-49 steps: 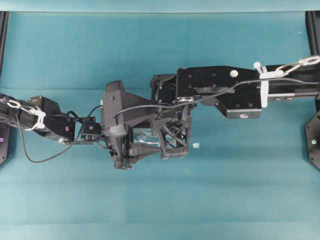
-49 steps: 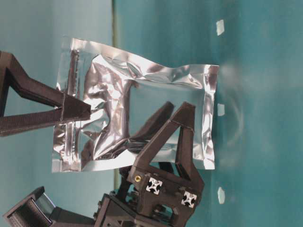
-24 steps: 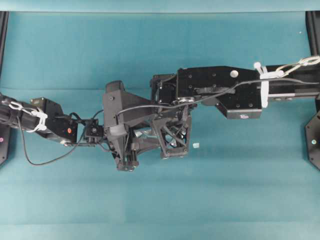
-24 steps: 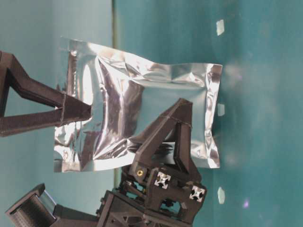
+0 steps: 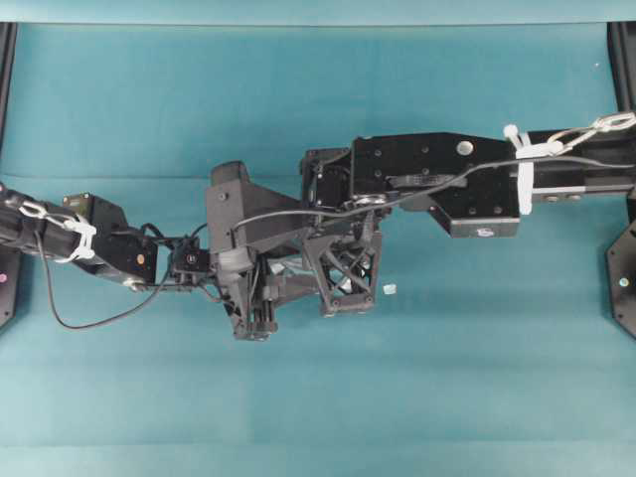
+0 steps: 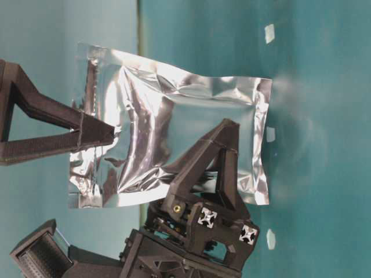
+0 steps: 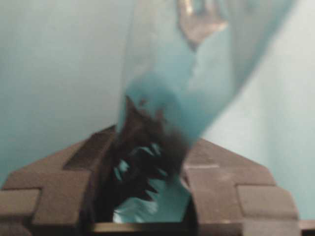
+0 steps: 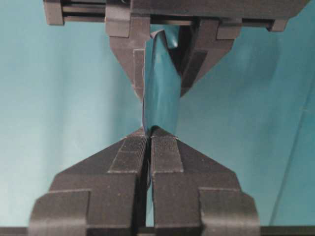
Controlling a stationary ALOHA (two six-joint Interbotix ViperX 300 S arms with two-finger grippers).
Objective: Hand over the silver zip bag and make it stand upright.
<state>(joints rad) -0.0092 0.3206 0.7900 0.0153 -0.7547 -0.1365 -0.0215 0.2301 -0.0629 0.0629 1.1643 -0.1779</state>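
Observation:
The silver zip bag (image 6: pixel 174 139) hangs in the air with its zip end gripped and its other short end close to the table. My right gripper (image 6: pixel 107 136) is shut on the zip end, and the right wrist view shows its pads (image 8: pixel 150 132) pinching the foil edge (image 8: pixel 160 83). My left gripper (image 6: pixel 226 136) reaches in from the side. Its fingers (image 8: pixel 137 64) stand apart on either side of the bag's body. In the left wrist view the bag (image 7: pixel 167 83) runs between those wide jaws (image 7: pixel 147 152). In the overhead view both grippers meet at mid-table (image 5: pixel 313 283) and hide the bag.
The teal table cloth (image 5: pixel 318 397) lies all around the arms. A small white scrap (image 5: pixel 390 288) lies just right of the grippers. Three such scraps (image 6: pixel 269 33) show on the table in the table-level view. Black frame posts (image 5: pixel 624 278) stand at the table's sides.
My left gripper has slid further onto the bag and its fingers have come closer together around it. The bag has smoothed and shifted slightly. My right gripper still holds the zip end.

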